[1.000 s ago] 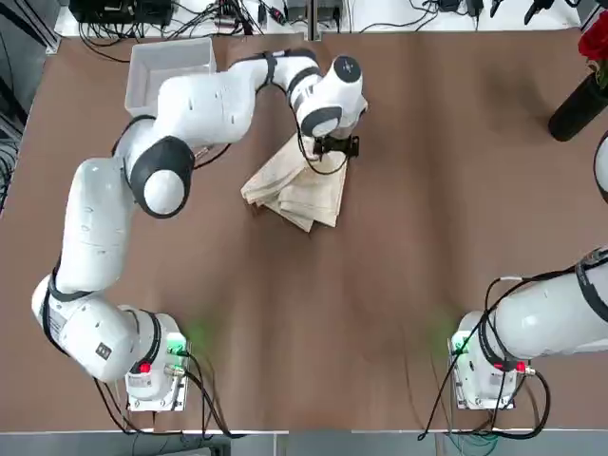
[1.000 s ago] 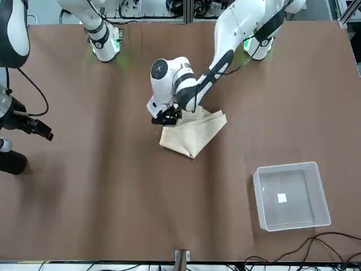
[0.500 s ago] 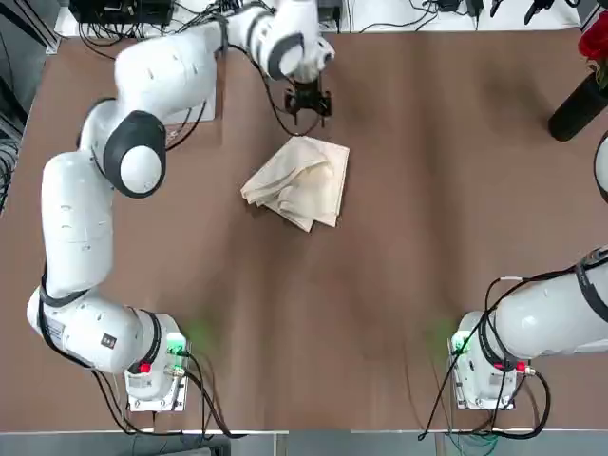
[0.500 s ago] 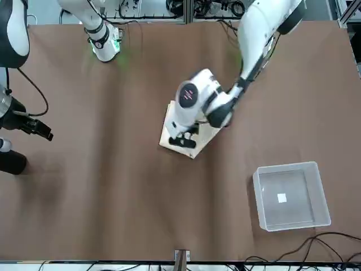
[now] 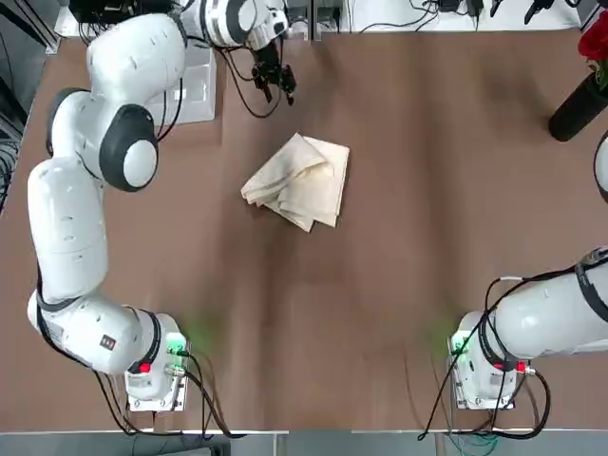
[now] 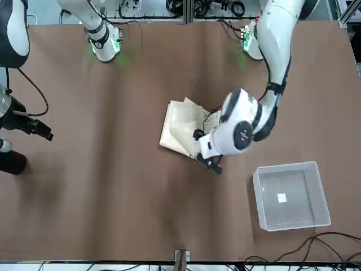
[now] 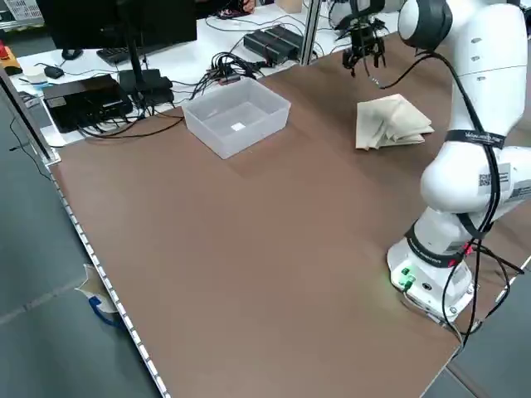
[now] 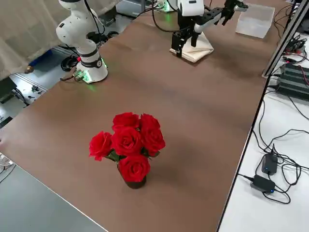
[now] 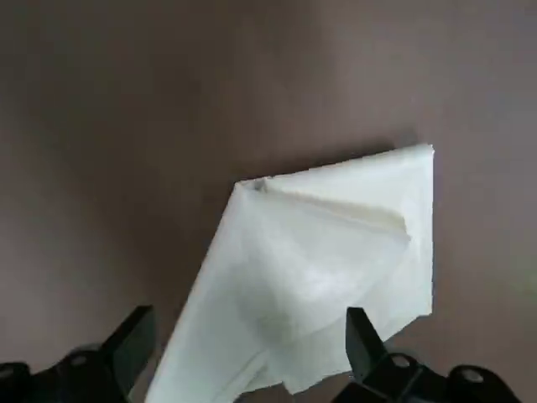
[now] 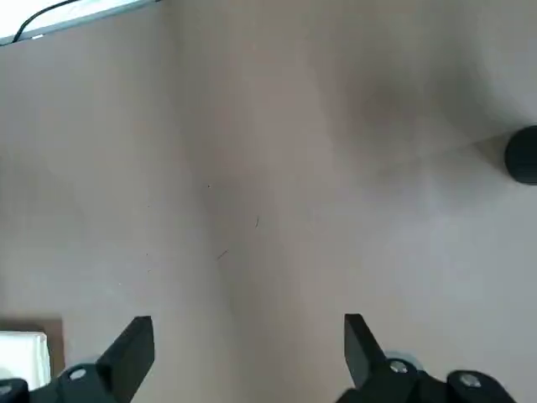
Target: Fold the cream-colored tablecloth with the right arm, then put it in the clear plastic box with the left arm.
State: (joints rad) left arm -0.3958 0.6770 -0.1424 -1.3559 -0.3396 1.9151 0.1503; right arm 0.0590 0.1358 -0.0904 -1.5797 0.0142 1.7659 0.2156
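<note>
The cream-colored tablecloth (image 5: 299, 180) lies folded into a loose bundle mid-table, also seen in the front view (image 6: 179, 127) and the left wrist view (image 9: 327, 252). My left gripper (image 5: 274, 84) hangs open and empty above the table, past the cloth's far corner, on the side of the clear plastic box (image 6: 287, 167). From the top the left arm covers most of the box (image 5: 197, 90). The box holds no cloth. My right gripper (image 6: 45, 133) stays parked at the robot's right edge, open, with bare table under it (image 10: 247, 344).
A dark vase of red roses (image 8: 128, 145) stands near the table's far right corner (image 5: 578, 106). Cables and electronics (image 7: 274, 41) lie beyond the far edge. Both green-lit arm bases (image 5: 157, 366) sit at the near edge.
The left gripper rose off the cloth's far corner and swung toward the box, empty. The cloth stayed on the table. The right arm has not moved.
</note>
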